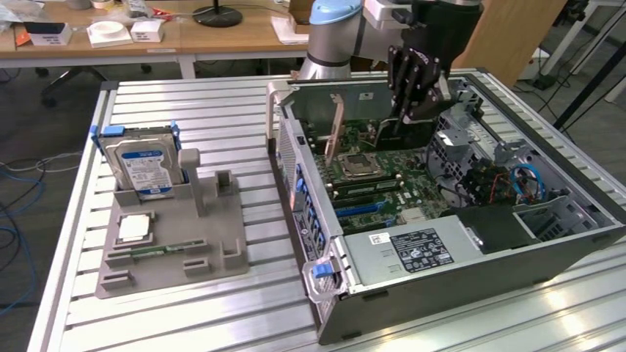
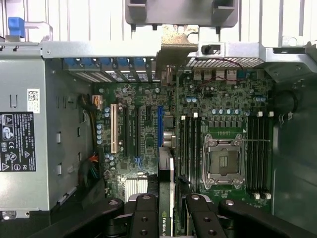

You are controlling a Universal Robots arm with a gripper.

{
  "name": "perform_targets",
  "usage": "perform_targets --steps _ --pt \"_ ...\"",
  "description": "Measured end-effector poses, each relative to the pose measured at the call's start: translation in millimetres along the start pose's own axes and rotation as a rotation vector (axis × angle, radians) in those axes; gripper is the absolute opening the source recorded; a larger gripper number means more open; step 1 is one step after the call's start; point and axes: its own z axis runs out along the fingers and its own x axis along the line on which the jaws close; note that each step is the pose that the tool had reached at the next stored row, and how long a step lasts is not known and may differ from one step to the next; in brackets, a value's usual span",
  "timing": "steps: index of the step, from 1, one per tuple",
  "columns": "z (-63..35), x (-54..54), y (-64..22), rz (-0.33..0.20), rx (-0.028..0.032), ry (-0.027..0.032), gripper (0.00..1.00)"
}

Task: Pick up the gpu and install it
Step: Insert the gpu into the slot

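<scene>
A robot arm works over an open computer case (image 1: pixel 470 242) lying on its side on a slatted metal counter (image 1: pixel 196 103), with the graphics card (image 2: pixel 171 198) clamped edge-on between the two fingers (image 2: pixel 143 218) of its hand (image 1: pixel 415 110). The card is already lifted off the grey parts tray (image 1: pixel 166 242) and hangs above the motherboard (image 2: pixel 148 129), in line with the long slots, seemingly the blue one (image 2: pixel 160 126); judging by the gap showing beneath it in the wrist view, it is not yet seated, so the pickup is done and the install is not. Left on the tray are three parts: one hard drive (image 1: pixel 142 165) standing upright, one processor chip (image 1: pixel 132 227) and one memory stick (image 1: pixel 161 249). One silver power supply (image 1: pixel 411 249) sits in the case. The processor socket (image 2: pixel 223 161) is empty.
</scene>
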Motion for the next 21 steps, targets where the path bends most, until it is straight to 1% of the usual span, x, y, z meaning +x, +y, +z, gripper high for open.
perform_targets --steps 15,21 --pt "14.6 3.8 -0.3 0.0 0.0096 -0.0002 0.26" --pt "20.8 5.7 -0.5 0.0 0.0116 -0.0003 0.26"
